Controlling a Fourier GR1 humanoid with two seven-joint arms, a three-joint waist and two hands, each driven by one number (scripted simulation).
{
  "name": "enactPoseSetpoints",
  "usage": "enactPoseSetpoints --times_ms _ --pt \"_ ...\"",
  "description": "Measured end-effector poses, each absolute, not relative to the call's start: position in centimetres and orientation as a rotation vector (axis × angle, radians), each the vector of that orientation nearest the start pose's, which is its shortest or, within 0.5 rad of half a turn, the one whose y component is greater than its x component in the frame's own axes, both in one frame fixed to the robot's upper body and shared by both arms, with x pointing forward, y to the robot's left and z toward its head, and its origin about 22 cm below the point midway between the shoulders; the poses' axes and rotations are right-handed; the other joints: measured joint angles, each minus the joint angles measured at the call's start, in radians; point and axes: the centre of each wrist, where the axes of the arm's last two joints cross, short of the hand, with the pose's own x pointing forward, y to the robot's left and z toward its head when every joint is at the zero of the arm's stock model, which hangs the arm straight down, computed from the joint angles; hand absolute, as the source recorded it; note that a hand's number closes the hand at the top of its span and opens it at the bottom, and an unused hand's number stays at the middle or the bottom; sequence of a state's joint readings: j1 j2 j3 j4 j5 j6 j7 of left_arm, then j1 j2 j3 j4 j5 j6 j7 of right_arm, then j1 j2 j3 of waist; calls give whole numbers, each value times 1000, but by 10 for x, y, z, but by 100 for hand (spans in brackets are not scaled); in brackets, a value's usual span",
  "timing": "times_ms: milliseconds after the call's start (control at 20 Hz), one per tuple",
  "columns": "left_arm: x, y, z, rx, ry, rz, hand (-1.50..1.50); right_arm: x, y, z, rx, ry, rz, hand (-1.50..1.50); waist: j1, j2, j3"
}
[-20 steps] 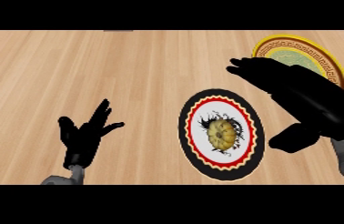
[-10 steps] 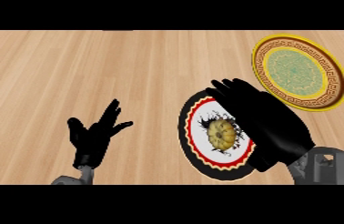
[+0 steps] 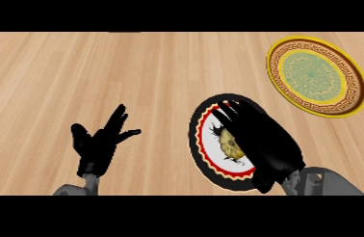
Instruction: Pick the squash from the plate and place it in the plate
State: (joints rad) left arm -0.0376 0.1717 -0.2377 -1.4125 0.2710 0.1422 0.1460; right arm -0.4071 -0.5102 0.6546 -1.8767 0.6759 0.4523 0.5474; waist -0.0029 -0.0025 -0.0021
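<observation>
On the wooden tabletop (image 3: 142, 72), the right robot hand (image 3: 263, 139) spreads unclenched over the squash (image 3: 231, 145) on the black-rimmed plate (image 3: 202, 149), while the left robot hand (image 3: 99, 142) rests released.

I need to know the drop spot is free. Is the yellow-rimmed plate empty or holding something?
Empty: the yellow-rimmed plate shows only its green patterned centre, nothing on it.

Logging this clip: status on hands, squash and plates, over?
Left hand open, resting lower left. Right hand over the squash, fingers not seen closed. Squash on red-and-black plate. Yellow plate upper right, nothing in the way.
</observation>
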Motion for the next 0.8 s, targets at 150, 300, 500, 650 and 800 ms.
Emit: enactPoseSetpoints --times_ms 150,300,500,650,800 --pt "246 216 -28 -88 -1232 -16 0 237 -140 114 -722 -1279 1643 -150 1 0 0" --pt "245 222 -28 -68 -1239 -14 0 235 -141 105 -752 -1270 1650 -150 2 -1 2" --pt "243 225 -25 -62 -1233 -9 0 244 -138 96 -827 -1241 1664 -150 4 0 2" --pt "237 228 -25 -46 -1235 -6 0 241 -138 92 -868 -1227 1664 -150 4 -1 3" --pt "236 234 -24 -36 -1231 -4 0 248 -146 87 -880 -1202 1668 -150 4 -1 3"
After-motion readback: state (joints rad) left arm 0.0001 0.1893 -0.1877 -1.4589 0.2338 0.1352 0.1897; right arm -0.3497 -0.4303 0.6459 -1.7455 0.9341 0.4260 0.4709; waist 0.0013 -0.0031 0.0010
